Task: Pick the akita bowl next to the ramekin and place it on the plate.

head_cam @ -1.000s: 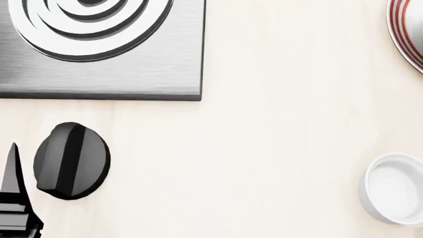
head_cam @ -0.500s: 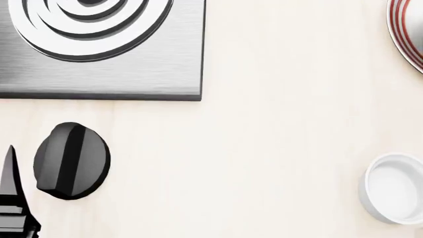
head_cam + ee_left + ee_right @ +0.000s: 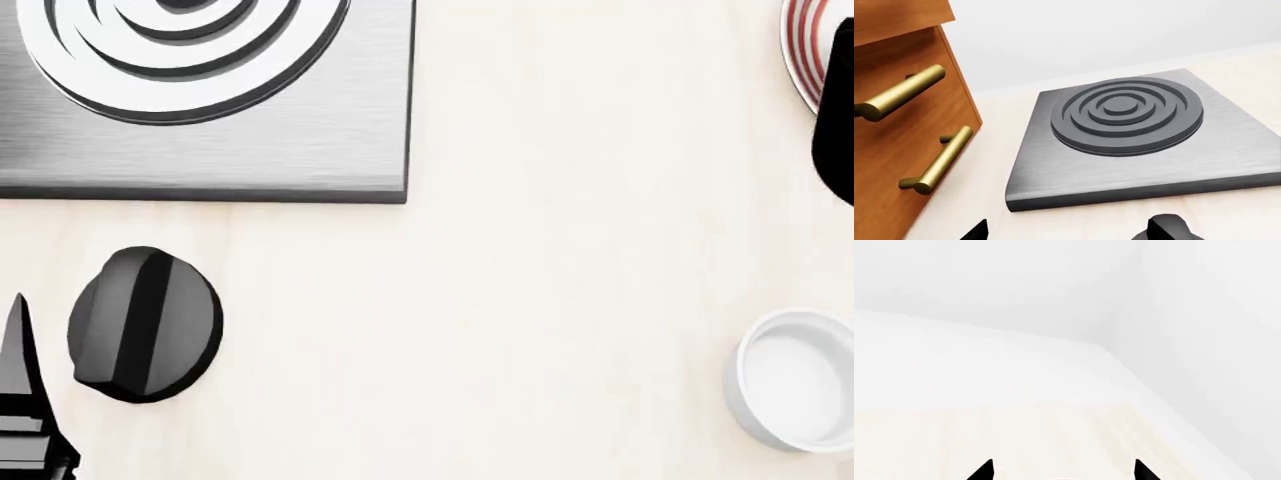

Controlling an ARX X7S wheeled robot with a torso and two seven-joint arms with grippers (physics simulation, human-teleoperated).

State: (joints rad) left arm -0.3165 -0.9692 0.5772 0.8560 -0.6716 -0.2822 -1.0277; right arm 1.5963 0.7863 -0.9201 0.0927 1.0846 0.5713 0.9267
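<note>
The akita bowl is out of view in every frame. The plain white ramekin (image 3: pixel 798 380) stands at the right edge of the head view, cut off by the frame. The plate (image 3: pixel 798 45), with red rings, shows only as a sliver at the top right. A dark part of my right arm (image 3: pixel 838 105) overlaps it at the frame's edge. My right gripper (image 3: pixel 1062 471) is open over pale counter, nothing between its tips. My left gripper (image 3: pixel 1064 234) is open, close to the counter beside the black knob (image 3: pixel 144 325). One of its fingers (image 3: pixel 22 390) shows at the head view's bottom left.
A brushed-metal stove plate (image 3: pixel 267 150) with a ringed burner (image 3: pixel 1127 115) lies at the back left. A wooden cabinet (image 3: pixel 894 150) with brass handles (image 3: pixel 937 160) stands beside it. White walls meet in a corner (image 3: pixel 1121 340) behind the counter.
A dark part of my right arm has come into the head view at the right edge, over the plate. The left finger has slid slightly down and left.
</note>
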